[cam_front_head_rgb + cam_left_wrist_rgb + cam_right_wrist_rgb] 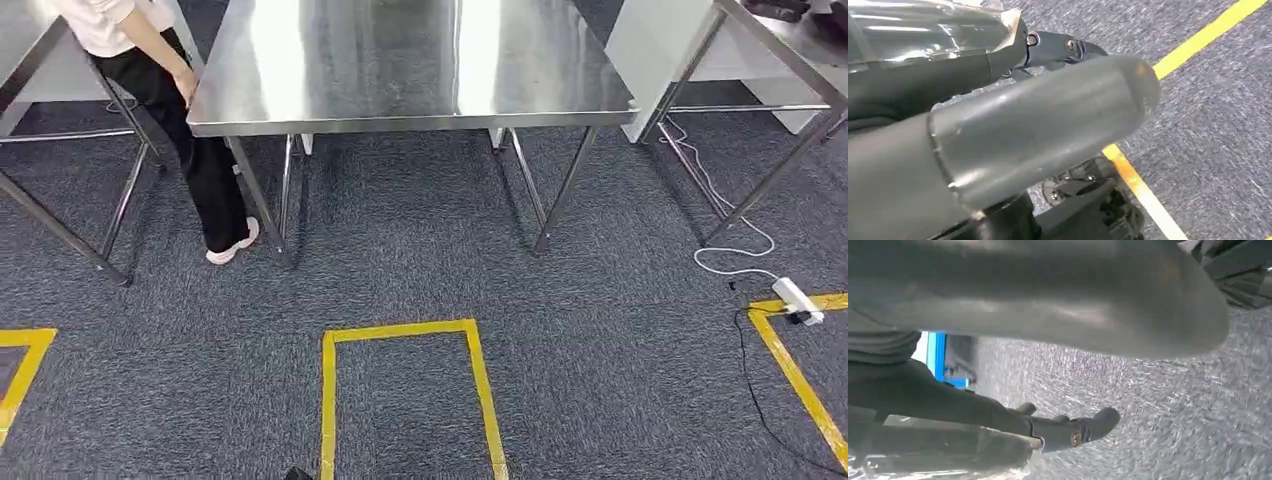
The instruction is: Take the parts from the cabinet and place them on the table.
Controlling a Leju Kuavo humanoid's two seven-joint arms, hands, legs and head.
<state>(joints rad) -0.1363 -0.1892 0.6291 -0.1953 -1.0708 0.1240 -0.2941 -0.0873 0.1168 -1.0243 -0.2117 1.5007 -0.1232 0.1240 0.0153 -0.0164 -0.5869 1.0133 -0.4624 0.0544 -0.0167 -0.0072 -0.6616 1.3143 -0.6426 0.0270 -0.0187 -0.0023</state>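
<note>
The bare stainless-steel tabletop lies straight ahead, beyond the yellow tape outline on the carpet, and you have yet to come within reach of it. A dark piece in clear shiny film is one of the left hand's own fingers. A similar one is one of the right hand's own fingers. They are not the parts. Neither hand is clamped. Neither hand looks nearer the tabletop.
</note>
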